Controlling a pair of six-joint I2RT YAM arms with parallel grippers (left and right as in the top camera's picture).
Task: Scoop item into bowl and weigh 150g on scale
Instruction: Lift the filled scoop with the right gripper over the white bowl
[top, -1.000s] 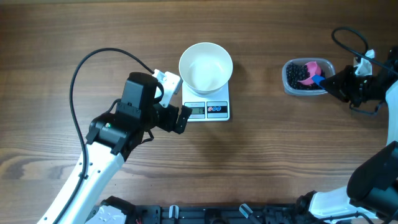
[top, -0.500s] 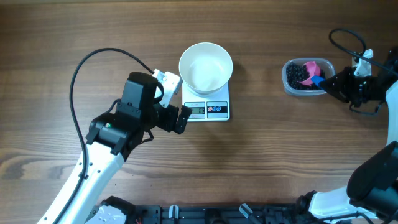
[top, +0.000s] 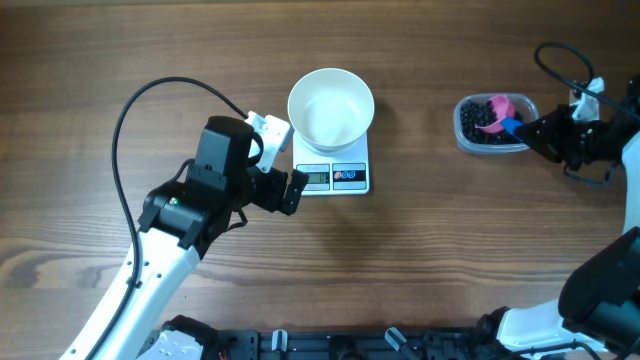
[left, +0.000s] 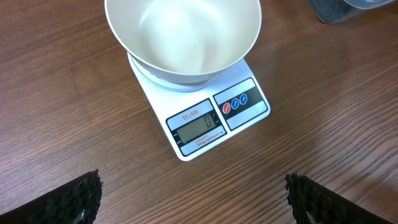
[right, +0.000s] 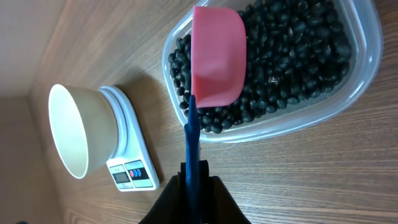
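Clamping the thin blue handle (right: 193, 137) edge-on, the right fingers (right: 208, 196) are closed tight on it, which seems meant to stop the pink scoop (right: 217, 59) from rolling as it digs. The scoop's smooth, rounded plastic cup lies over the black beans (right: 292, 56), with none showing on its pink face. The beans are small, glossy and loose, heaped in a clear rounded tub (right: 348, 93) that sits well apart from the bowl, at its 3 o'clock in the overhead view.

The left fingers (left: 78, 199) stand wide apart and grip nothing. Their dark ribbed tips hover at the scale's 8 o'clock, probably parked clear so nothing disturbs the reading. The white bowl (left: 186, 37), smooth, round and empty, rests on the flat white scale (left: 239, 102). The scale's grey display shows zero at the bowl's 6 o'clock. All of it sits on the wood-grain counter (top: 450, 250). By my reading, no beans have been weighed yet.
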